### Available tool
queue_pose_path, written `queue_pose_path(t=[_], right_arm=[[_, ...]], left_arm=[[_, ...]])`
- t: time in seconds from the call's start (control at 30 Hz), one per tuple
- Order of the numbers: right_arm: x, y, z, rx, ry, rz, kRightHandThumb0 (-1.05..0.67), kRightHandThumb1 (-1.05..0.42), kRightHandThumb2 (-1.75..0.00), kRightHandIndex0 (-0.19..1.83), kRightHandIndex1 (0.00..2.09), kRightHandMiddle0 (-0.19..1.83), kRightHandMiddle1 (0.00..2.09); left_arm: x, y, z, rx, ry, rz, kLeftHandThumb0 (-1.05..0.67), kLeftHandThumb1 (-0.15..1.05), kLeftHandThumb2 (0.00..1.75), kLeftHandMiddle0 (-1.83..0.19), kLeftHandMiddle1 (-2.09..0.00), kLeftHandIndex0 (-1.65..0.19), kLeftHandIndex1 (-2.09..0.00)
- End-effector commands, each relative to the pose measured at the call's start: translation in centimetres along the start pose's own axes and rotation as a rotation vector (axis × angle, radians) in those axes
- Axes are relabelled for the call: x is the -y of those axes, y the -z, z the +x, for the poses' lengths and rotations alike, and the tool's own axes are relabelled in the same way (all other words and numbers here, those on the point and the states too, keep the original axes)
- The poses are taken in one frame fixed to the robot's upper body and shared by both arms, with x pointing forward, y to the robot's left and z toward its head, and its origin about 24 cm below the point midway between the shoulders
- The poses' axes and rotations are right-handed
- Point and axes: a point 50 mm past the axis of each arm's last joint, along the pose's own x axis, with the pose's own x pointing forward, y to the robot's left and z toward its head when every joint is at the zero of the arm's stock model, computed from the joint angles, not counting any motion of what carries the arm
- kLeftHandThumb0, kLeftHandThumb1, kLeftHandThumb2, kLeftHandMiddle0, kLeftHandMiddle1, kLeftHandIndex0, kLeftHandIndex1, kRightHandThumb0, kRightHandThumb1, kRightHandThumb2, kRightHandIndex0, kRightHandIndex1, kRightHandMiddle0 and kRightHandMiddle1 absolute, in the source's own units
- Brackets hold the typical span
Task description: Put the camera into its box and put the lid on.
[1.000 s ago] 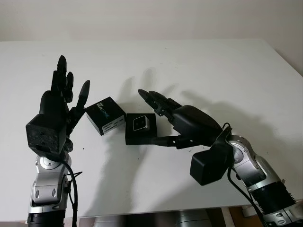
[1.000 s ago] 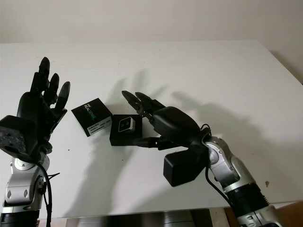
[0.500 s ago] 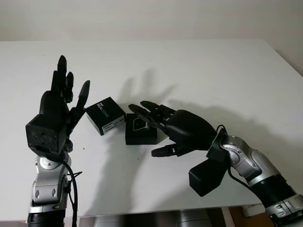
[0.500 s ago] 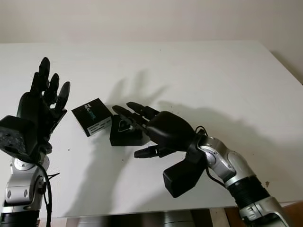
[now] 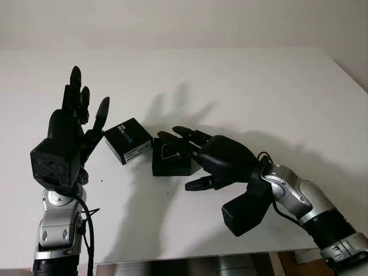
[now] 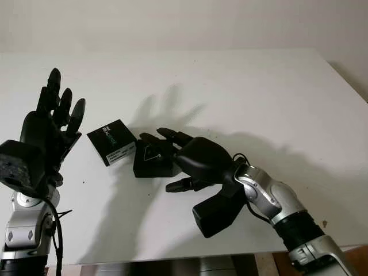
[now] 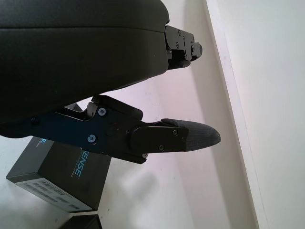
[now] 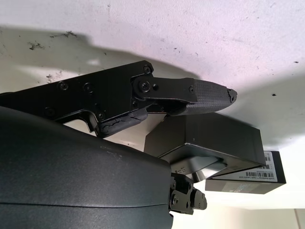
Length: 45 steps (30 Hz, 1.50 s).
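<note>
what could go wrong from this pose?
1. The right hand hangs low over the open box with the camera inside; pressing further may shove the box across the table.
2. The lid lies touching the box's side, so a box shift would probably knock it askew.
3. The left hand, open and raised beside the lid, has yet to grasp it; a fast reach could clip it.

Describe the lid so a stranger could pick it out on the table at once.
On the white table, look left of the middle, just to the right of the raised, open left hand. Two small black boxes sit side by side there; the lid is the left one, lying apart from the open right hand. It alone carries white lettering and a label; its neighbour, the box, holds the camera.
</note>
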Motion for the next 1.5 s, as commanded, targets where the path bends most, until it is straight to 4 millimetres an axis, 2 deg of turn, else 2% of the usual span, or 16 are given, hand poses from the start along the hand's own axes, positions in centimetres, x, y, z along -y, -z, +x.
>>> queue_pose_path(t=[0.0,0.83,1.23,1.47], right_arm=[[0.2,0.0,-0.2,0.0,0.005,-0.017,-0.74,-1.05,-0.42,-0.02,0.05,0.15,0.08],[-1.4,0.4,-2.1,-0.016,-0.073,-0.019,-0.75,-1.05,-0.38,-0.02,0.05,0.28,0.07],[-1.8,0.2,-2.5,-0.019,-0.095,0.027,-0.74,-1.05,-0.36,-0.01,0.06,0.37,0.09],[-1.9,-0.1,-2.0,-0.01,-0.099,0.042,-0.75,-1.05,-0.38,-0.01,0.06,0.38,0.07]], left_arm=[[-0.3,-0.3,-0.1,0.014,-0.002,-0.001,-0.61,1.05,0.35,-0.08,-0.05,0.0,-0.05],[-0.5,-0.4,-0.6,-0.011,-0.017,-0.004,-0.62,1.05,0.34,-0.09,-0.05,0.0,-0.05],[-0.5,-0.6,-0.8,-0.013,-0.016,-0.006,-0.62,1.05,0.33,-0.08,-0.05,0.0,-0.05],[-0.4,-0.5,-0.8,-0.008,-0.007,-0.013,-0.61,1.05,0.33,-0.07,-0.05,0.01,-0.05]])
